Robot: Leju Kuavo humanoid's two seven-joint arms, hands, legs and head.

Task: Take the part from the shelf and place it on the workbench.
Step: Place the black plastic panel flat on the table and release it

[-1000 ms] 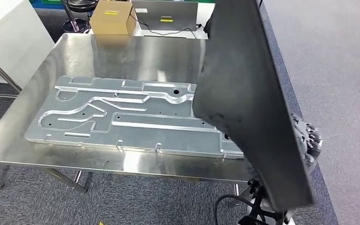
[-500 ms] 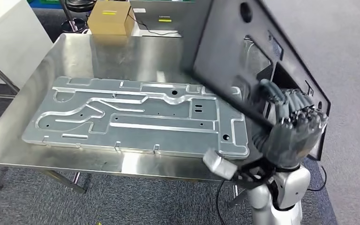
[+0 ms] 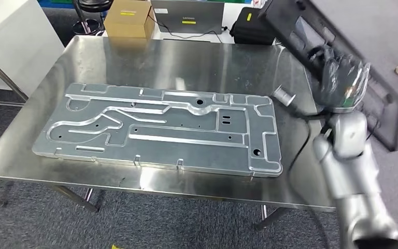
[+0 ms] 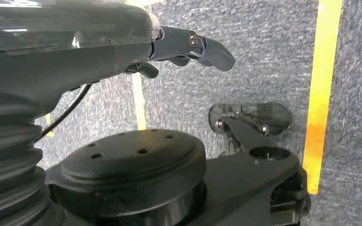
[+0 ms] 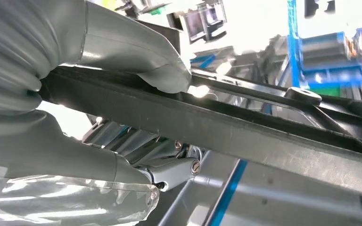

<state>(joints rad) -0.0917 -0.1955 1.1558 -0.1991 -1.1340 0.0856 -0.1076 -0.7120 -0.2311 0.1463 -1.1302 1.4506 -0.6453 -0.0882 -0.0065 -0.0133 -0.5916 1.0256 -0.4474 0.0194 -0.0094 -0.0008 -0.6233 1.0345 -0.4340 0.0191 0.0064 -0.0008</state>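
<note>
I count one black part (image 3: 311, 36), one machined metal plate (image 3: 160, 127) lying flat on the steel desk (image 3: 134, 57), one cardboard box (image 3: 129, 18) and one laptop (image 3: 186, 15) at twelve o'clock beyond it. My right hand (image 3: 339, 78) grips the part's edge at about two o'clock, off the desk's corner, thumb on one face and fingers (image 5: 169, 172) under the other. My left hand (image 4: 122, 42) hangs over carpet, its fingers (image 4: 207, 47) holding nothing.

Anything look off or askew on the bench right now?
Only the black panel: the right hand holds it tilted in the air past the workbench's right edge, not yet set down. The grey metal plate lies flat.
</note>
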